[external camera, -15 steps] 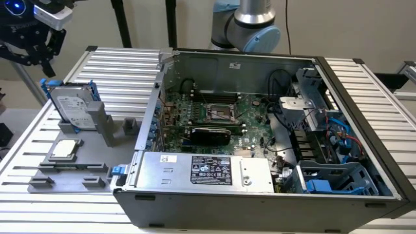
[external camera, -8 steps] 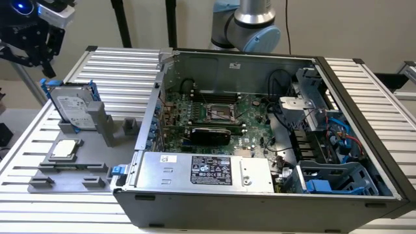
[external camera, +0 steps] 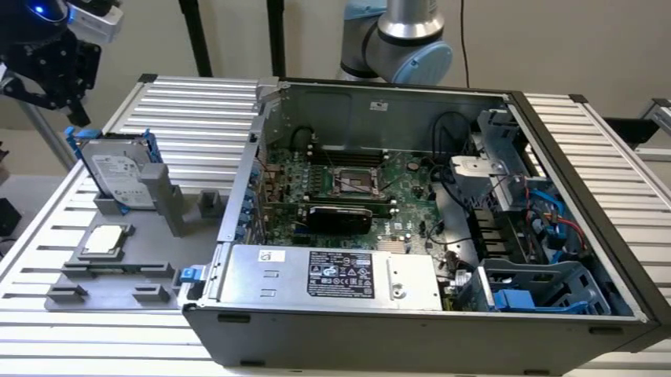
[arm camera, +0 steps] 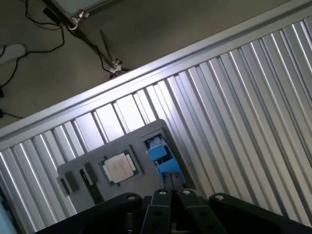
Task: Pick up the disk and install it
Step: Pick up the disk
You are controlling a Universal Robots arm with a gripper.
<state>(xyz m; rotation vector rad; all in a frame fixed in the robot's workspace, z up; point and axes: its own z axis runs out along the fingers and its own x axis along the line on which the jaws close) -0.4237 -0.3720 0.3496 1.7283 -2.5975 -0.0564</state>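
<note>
Hovering above top edge of the disk [external camera: 119,177], tool [external camera: 65,110] closed and empty, air between.

Quantities on hand: one robot arm [external camera: 404,35] with one gripper [external camera: 65,102]; one ribbed metal table [external camera: 194,102] bearing one grey fixture tray [external camera: 147,263] and one open computer case [external camera: 419,334]; in the tray, one disk [external camera: 119,177] and one square silver chip [external camera: 105,239]; in the case, one motherboard [external camera: 404,177], one processor socket [external camera: 360,182], one silver power supply box [external camera: 411,276] with one black label [external camera: 341,275], and one blue-grey drive cage [external camera: 545,284].
</note>
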